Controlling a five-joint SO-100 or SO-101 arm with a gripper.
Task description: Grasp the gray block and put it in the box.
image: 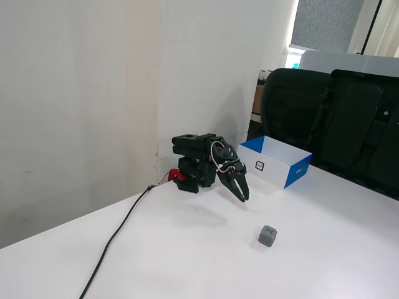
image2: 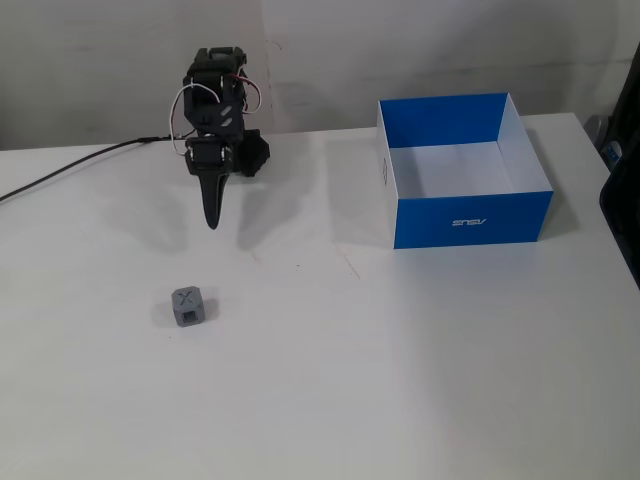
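I'm looking at the small gray plastic-looking cube with rounded edges (image2: pixel 188 306), sitting alone on the white desk (image2: pixel 400 380). My read: it's light and rigid, probably a printed piece, so it won't deform, but those smooth faces could slip if I catch it on a corner. I'd take it square across two opposite flat sides, low enough that the pads sit on flat surface and not on the rounded edges.

Its look: matte gray, a dark X-like mark on the top face in one fixed view (image: pixel 268 236), and some kind of recess on a side face.

The black two-finger end effector (image2: pixel 211 220) hangs tip-down, its fingers drawn together to a point and holding nothing. In that same fixed view the cube lies at about six o'clock from the tip, near but apart.

The shallow cardboard box with blue sides and white inside (image2: pixel 470 219) stands well apart at roughly three o'clock from the end effector, empty as far as I can see.
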